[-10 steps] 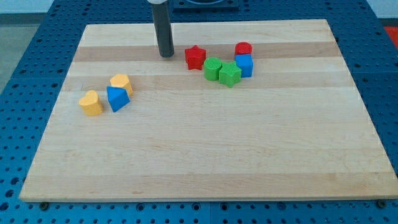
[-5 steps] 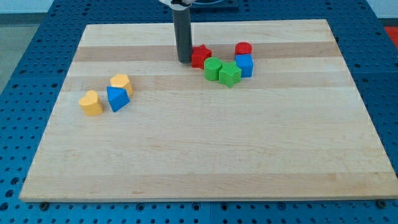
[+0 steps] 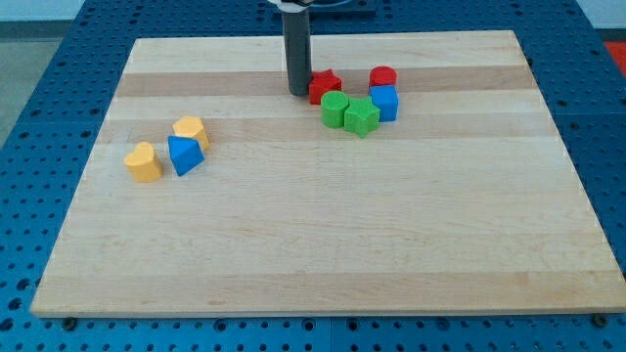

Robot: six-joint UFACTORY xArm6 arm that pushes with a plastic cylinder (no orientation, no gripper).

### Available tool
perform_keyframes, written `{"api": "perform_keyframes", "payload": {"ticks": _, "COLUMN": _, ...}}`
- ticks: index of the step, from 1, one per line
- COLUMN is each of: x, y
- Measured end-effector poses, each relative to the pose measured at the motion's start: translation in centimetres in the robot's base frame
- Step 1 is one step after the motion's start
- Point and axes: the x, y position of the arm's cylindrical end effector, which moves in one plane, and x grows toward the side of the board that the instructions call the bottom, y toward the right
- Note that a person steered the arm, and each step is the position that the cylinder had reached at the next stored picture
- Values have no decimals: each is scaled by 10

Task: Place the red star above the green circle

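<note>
Tip: your rod's lower end, my tip (image 3: 297,92), rests on the wooden board (image 3: 313,244), pressed against the view's left side of the red star (image 3: 326,86).
Pincer: you have none on this arm, only the straight dark rod, so nothing is clasped.
Red star: bright red, chunky, points partly hidden by the rod; it sits just above the green circle (image 3: 335,109), touching or nearly so.
Cluster: green star (image 3: 361,116) beside the circle, blue block (image 3: 383,103) to its right, red cylinder (image 3: 382,77) above that.
Far group: at the view's left, well apart, you find a yellow heart (image 3: 144,162), another yellow block (image 3: 190,130) and a blue block (image 3: 184,154).
</note>
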Motion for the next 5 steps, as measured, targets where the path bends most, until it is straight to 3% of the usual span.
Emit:
{"api": "perform_keyframes", "payload": {"ticks": 3, "x": 0, "y": 12}}
{"api": "perform_keyframes", "payload": {"ticks": 4, "x": 0, "y": -12}}
{"api": "perform_keyframes", "payload": {"ticks": 5, "x": 0, "y": -72}}
